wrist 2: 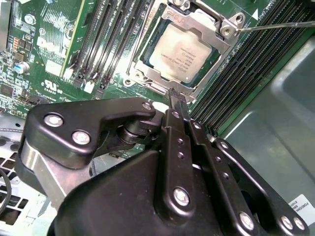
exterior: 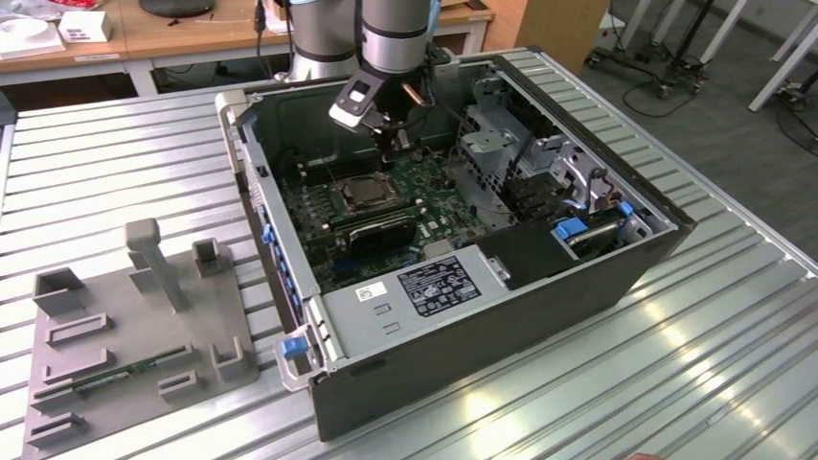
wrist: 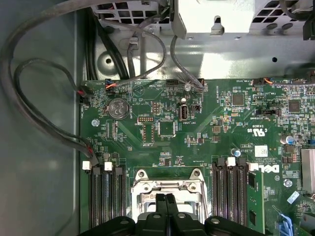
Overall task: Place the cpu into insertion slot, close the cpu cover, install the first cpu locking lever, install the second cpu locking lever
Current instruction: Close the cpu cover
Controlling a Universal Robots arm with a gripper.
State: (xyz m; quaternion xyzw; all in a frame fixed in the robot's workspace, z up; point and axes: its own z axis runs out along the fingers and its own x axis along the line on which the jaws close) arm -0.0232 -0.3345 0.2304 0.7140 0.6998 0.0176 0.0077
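Over at the exterior view's left, one grey fixture tray [exterior: 128, 337] is sitting on the table [exterior: 665, 364]. Coming right, one open case [exterior: 511, 321] is lying there. Left of centre inside it, the slot [wrist 2: 142, 78] is holding the cpu [wrist 2: 184, 51]: one chip, lying flat, with the one cover [wrist 2: 205, 20] resting down around it. Two banks of memory slots [wrist: 106, 196] are flanking it. Just right of the slot, upper centre, the gripper [exterior: 390, 144] is hanging over the board [wrist: 167, 128]. In both wrist views its fingers [wrist: 160, 204] are pressing together with nothing visible between them, tips close to the slot's edge. One thin lever [wrist 2: 278, 25] is sticking out free past the cover's corner. The danger, I'd say, is those narrow tips slipping off a springy lever and scraping the board, or the unlatched cover lifting.
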